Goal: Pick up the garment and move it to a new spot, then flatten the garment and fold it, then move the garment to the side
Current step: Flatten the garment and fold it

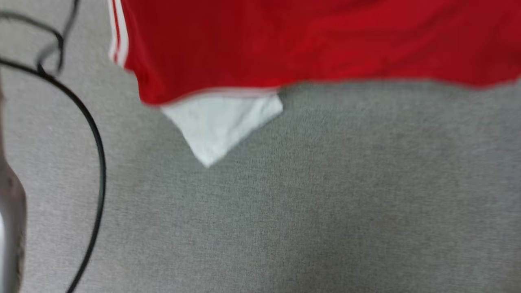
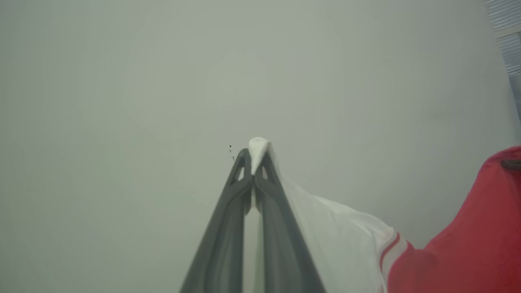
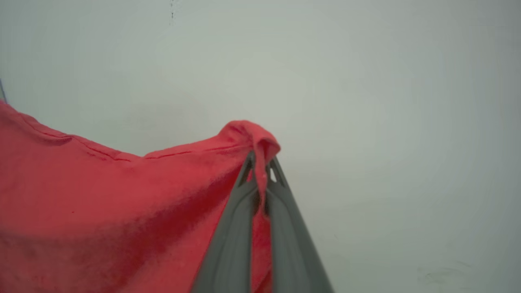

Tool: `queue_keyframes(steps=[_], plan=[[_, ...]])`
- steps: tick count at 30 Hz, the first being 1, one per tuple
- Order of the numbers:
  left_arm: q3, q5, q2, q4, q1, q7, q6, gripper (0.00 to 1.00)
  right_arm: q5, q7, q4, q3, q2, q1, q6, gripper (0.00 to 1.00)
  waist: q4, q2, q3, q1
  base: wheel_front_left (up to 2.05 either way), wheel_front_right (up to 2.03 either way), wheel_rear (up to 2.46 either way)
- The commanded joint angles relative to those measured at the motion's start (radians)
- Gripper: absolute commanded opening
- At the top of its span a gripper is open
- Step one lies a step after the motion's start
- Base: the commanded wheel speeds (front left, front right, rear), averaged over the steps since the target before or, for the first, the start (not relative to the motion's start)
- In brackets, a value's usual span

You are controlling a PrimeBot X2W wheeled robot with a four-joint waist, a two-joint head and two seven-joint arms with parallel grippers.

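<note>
Since left tool (image 2: 253,162) pinches the garment (image 1: 309,40) by a thin white tip, right tool (image 3: 260,171) by a small red fold, either could slip if swung.

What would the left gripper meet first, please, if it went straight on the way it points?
Past the shirt's white sleeve it pinches, the left gripper faces a plain pale surface; distance unclear.

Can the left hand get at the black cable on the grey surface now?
Probably not: the left hand is shut on the garment by its white sleeve, so it is busy. Nothing covers the cable, but the hand must release first.
</note>
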Motion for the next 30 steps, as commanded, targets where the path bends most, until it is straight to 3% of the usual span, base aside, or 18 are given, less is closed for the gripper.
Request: queue_keyframes(steps=[1,17,24,30], plan=[[0.002,-0.006,-0.006,0.037,-0.054,-0.008,-0.003,0.00,-0.011,-0.009,0.040,0.018,-0.002,-0.068,-0.001,0.00,0.008,0.0000,0.093,-0.0002,0.00,0.00,0.00],[-0.039,0.006,0.010,0.403,-0.505,-0.108,-0.025,0.00,-0.062,-0.170,0.495,0.249,0.062,-0.621,-0.001,0.00,-0.001,0.0000,0.213,-0.0002,0.00,0.00,0.00],[-0.072,-0.018,0.021,0.476,-0.498,-0.142,-0.027,0.00,-0.040,-0.228,0.623,0.333,0.070,-0.686,-0.001,0.00,0.002,0.0000,0.257,-0.0002,0.00,0.00,0.00],[-0.099,-0.052,0.038,0.494,-0.385,-0.201,-0.028,0.00,0.023,-0.294,0.674,0.411,0.054,-0.594,-0.001,0.00,0.000,0.0000,0.270,-0.0002,0.00,0.00,0.00]])
